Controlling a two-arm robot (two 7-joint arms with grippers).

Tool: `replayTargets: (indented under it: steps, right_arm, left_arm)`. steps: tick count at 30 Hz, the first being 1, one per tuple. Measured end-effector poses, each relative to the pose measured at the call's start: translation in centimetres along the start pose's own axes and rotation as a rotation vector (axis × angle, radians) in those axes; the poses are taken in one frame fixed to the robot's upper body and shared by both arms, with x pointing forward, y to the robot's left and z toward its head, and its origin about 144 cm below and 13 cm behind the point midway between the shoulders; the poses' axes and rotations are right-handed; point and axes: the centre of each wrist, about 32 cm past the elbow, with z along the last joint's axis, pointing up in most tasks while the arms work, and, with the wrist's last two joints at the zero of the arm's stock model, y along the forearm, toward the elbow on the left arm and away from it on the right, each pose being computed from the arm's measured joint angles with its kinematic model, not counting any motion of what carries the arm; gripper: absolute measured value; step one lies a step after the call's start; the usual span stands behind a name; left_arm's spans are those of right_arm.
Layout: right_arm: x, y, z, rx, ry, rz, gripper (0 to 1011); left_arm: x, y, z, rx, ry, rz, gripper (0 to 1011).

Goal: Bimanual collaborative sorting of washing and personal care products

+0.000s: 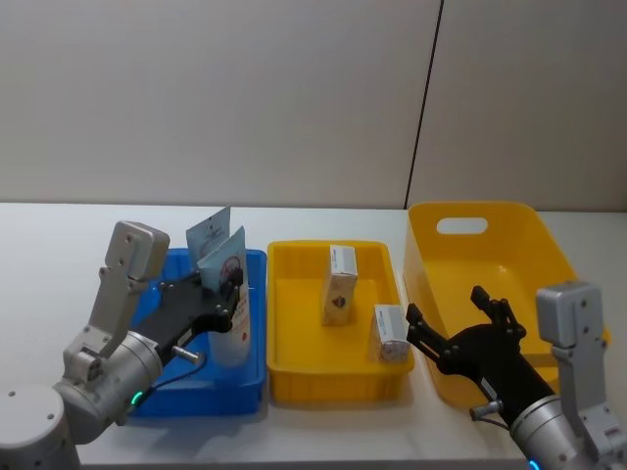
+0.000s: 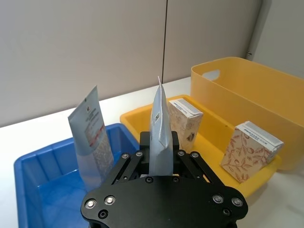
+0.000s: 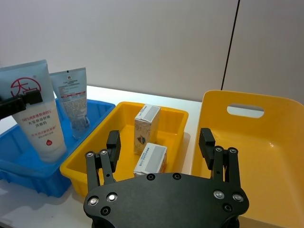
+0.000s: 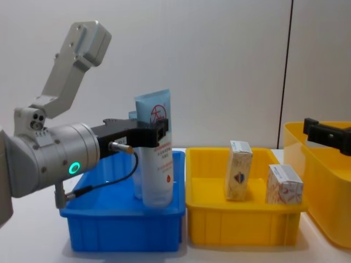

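Landmark: the yellow tray in the middle of the table; every place below is given from it
Blue tray: just left of the yellow tray, their walls almost touching
Left end effector: over the blue tray, left of the yellow tray, pads narrowed onto the upper part of the held tube
Held tube: upright with the crimped end up, inside the blue tray near the wall that faces the yellow tray; you cannot tell whether its cap rests on the tray floor
Second tube: stands free in the blue tray, farther left of the yellow tray and behind the held one
Boxes: the upright box and the near box both stand inside the yellow tray, the near one at its front right corner
Right end effector: spread wide and empty, just right of the yellow tray, in front of the yellow basket
Step in hand: you look to be at the picking of a tube from the blue tray, with the boxes already sorted
Next move: keep the pads closed on the held tube, lift straight up and steer clear of the second tube
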Motion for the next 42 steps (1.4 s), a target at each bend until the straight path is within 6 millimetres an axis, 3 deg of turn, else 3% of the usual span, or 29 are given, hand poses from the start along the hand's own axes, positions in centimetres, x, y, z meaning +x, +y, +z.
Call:
replayTargets:
  steps: [6,24,42]
  right_arm:
    - [0.0,0.0,0.0,0.0,0.0,0.0,1003]
    - [0.0,0.0,0.0,0.0,0.0,0.0,1003]
    - [0.0,0.0,0.0,0.0,0.0,0.0,1003]
  left_arm:
    - [0.2,0.2,0.7,-0.015,-0.023,0.015,195]
    - [1.2,1.6,5.4,-0.135,-0.118,-0.02,195]
    - [0.6,1.0,5.6,-0.164,-0.056,-0.237,195]
